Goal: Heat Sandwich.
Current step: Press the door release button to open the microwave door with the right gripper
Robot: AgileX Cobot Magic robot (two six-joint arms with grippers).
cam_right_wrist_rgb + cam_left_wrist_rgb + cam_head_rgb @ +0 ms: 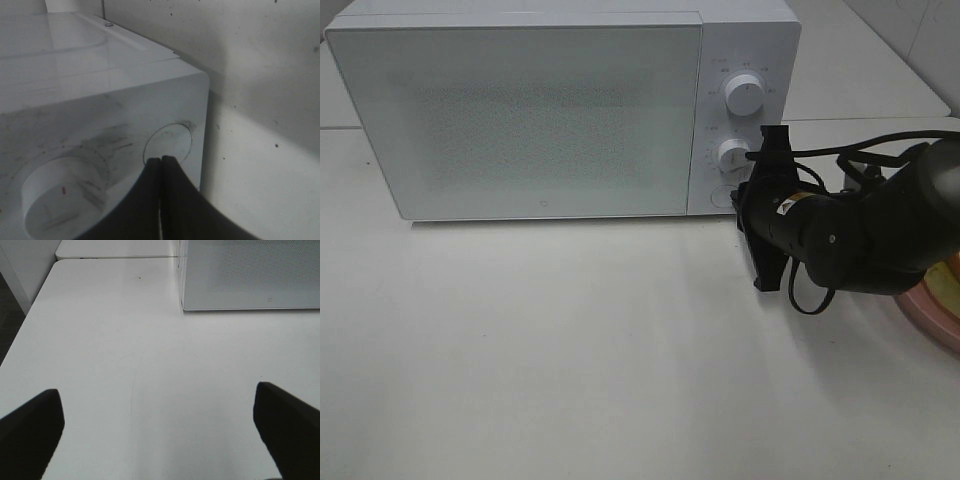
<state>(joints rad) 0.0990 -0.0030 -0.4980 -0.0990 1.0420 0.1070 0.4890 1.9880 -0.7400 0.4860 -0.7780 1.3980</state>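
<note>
The white microwave point(520, 110) stands at the back of the table with its door closed. My right gripper point(742, 200) is shut, with nothing between its fingers. In the right wrist view the gripper's point(161, 160) tips rest at the lower edge of the round button point(167, 142) under the lower knob point(60, 200). The right arm covers most of the pink plate point(932, 312) at the right edge, and the sandwich is partly hidden behind the arm. My left gripper point(160, 432) hangs open over bare table, in front of the microwave's point(250, 275) left corner.
Two white knobs point(744, 95) point(733, 154) sit on the microwave's control panel. The white table point(570, 350) stretches in front of the microwave. In the left wrist view the table's left edge point(20, 335) drops to a dark floor.
</note>
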